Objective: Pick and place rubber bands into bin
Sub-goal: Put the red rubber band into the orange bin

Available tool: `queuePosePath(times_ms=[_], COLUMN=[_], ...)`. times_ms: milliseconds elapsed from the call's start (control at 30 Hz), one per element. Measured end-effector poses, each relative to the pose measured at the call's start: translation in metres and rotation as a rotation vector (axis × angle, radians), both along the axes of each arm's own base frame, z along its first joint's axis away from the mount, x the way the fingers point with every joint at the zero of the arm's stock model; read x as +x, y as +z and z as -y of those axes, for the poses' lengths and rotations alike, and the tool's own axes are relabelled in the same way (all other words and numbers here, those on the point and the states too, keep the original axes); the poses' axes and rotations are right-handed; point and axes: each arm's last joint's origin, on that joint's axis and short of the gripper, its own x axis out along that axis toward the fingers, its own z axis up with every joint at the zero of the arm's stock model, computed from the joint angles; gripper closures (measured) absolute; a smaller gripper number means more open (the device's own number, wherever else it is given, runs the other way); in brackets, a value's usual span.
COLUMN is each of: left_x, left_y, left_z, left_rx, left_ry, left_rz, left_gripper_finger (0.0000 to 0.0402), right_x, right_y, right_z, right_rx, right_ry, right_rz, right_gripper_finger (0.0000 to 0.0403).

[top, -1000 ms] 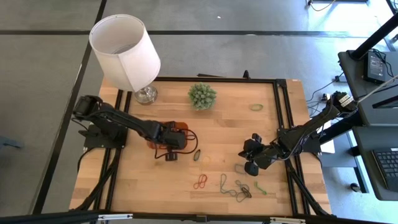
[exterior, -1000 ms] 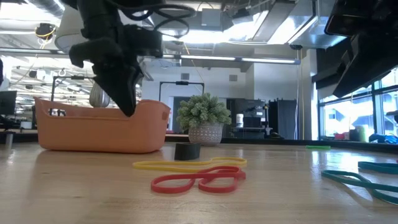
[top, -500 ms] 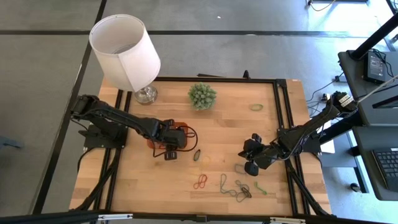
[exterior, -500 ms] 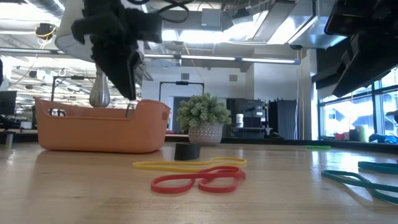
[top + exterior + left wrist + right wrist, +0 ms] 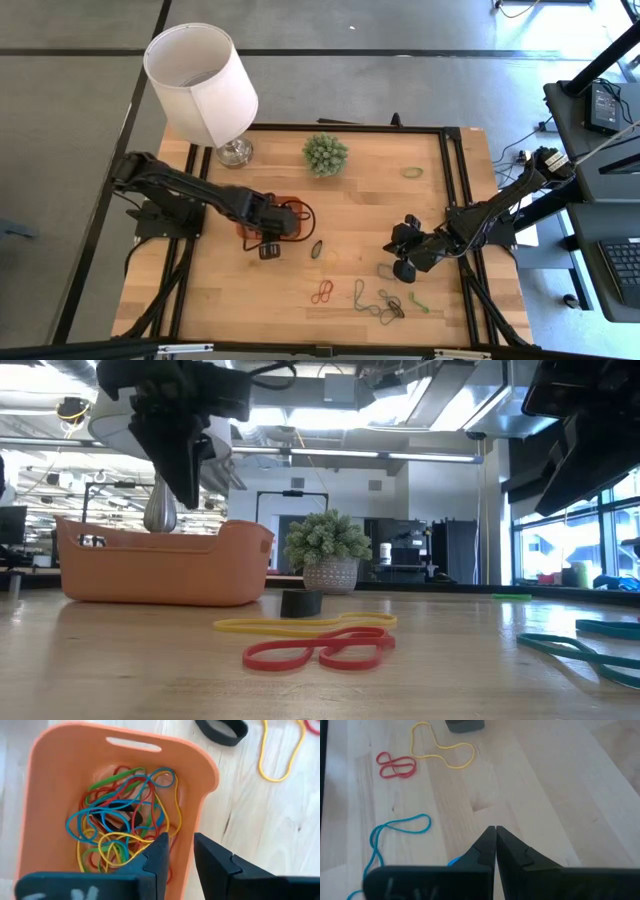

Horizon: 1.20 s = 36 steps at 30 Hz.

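**Inspector:** Where is the left gripper (image 5: 177, 855)?

**Assistant:** Above the bin (image 5: 50, 795), over its near wall. Its fingers stand slightly apart with nothing between them. In the low view it hangs clear above the rim.

**Inspector:** Contents of the bin?

**Assistant:** A tangle of bands (image 5: 125, 825) in blue, red, green, yellow and black lies on its floor. The bin sits on the table (image 5: 370, 200), left of centre, near the lamp (image 5: 200, 80).

**Inspector:** Loose items?

**Assistant:** A black band (image 5: 220, 730) and a yellow band (image 5: 280, 755) lie on the wood just beside the bin. A red band (image 5: 322, 292) lies nearer the front edge, with teal and green ones to its right. One green band (image 5: 412, 172) lies apart, toward the back right. A small plant (image 5: 325, 154) stands at the back.

**Inspector:** Right gripper (image 5: 495, 842)?

**Assistant:** Low over the table's right side, fingers pressed together, holding nothing.
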Motion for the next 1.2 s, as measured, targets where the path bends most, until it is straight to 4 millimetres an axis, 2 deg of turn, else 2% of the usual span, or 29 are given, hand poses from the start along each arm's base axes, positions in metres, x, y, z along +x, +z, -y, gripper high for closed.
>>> queuePosePath(times_ms=[100, 300, 500, 667, 900, 1033, 1200], left_x=[-0.003, -0.009, -0.026, -0.057, -0.101, -0.119, -0.133], left_y=[0.005, 0.017, 0.016, 0.004, -0.001, 0.005, 0.011], left_z=[0.002, 0.0, -0.008, -0.02, -0.038, -0.045, -0.052], left_rx=[0.02, 0.077, 0.147, 0.148, 0.151, 0.19, 0.253], left_ry=[-0.012, -0.104, -0.172, -0.15, -0.137, -0.151, -0.161], left_rz=[0.025, 0.077, 0.231, 0.38, 0.526, 0.629, 0.712], left_gripper_finger=[0.033, 0.0394, 0.04, 0.0401, 0.0401, 0.0399, 0.0401], right_x=[0.0, 0.003, 0.009, 0.017, 0.014, 0.002, -0.012], right_y=[0.0, 0.002, 0.006, 0.019, 0.032, 0.028, 0.021], right_z=[0.0, 0.0, 0.008, 0.017, 0.044, 0.054, 0.055], right_rx=[0.002, 0.023, 0.075, 0.11, 0.228, 0.364, 0.495], right_ry=[-0.001, -0.012, -0.103, -0.213, -0.592, -0.856, -1.131], right_rz=[0.002, 0.027, 0.041, 0.023, -0.161, -0.319, -0.488], right_gripper_finger=[0.0386, 0.0387, 0.0399, 0.04, 0.0401, 0.0401, 0.0391])
